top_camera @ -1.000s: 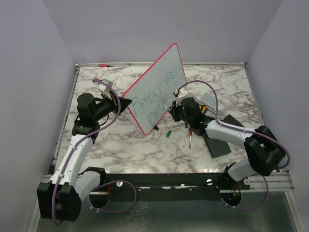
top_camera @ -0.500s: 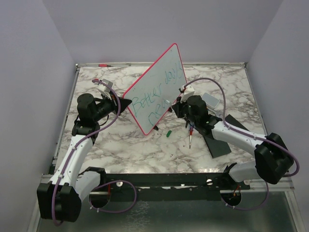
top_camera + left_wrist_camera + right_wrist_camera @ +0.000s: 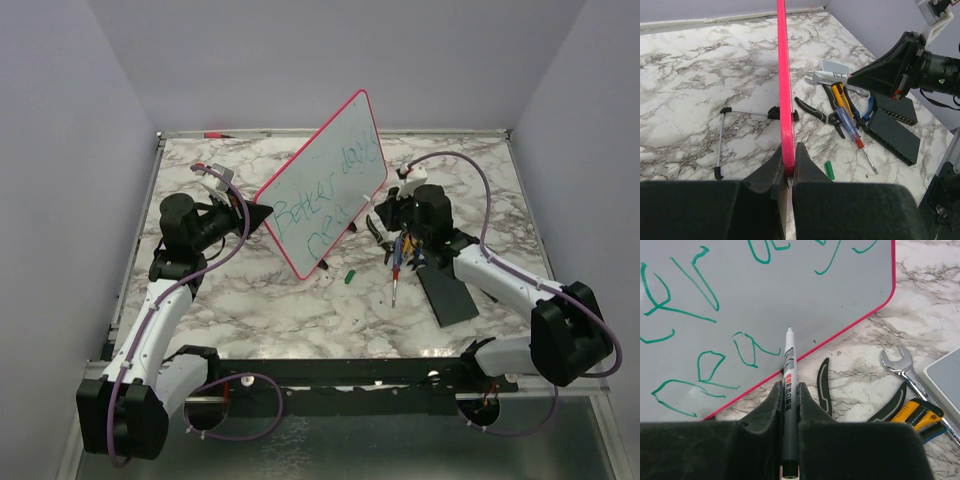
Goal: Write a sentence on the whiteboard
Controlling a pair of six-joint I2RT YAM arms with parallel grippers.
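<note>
- Nearest the arm bases, on the marble bench [image 3: 250, 310], lie a black pad [image 3: 447, 295], a screwdriver [image 3: 394, 280] and a small green cap [image 3: 349, 276]. All are loose and apart from the board.
- Just beyond them are pliers [image 3: 823, 385], a wrench [image 3: 905, 371] and a yellow-handled cutter [image 3: 917, 410], off the board's lower right corner.
- The right claw [image 3: 788, 386] is clamped on a marker [image 3: 789, 360], which sticks straight out ahead of the jaws with its tip bare.
- The whiteboard [image 3: 325, 185] lies directly ahead of that tip, along the marker's own axis. The tip aims at blank face just right of the second line of green writing, near the lower rim.
- Whether the tip touches I cannot tell from the wrist view. From above, the claw sits just beside the board's right end, with a gap showing.
- The board stands on edge and tilted, its long axis running from near-left to far-right. The right arm faces the written side and is the one placed to write.
- The left claw [image 3: 788, 159] is closed on the board's red rim at its near-left end, steadying it. A wire stand [image 3: 722, 140] sits on the bench behind the board.
- No container shows anywhere.
- As I judge it, one line is written and a second is partly done, so the coming stroke calls for a short push forward onto the blank patch.
</note>
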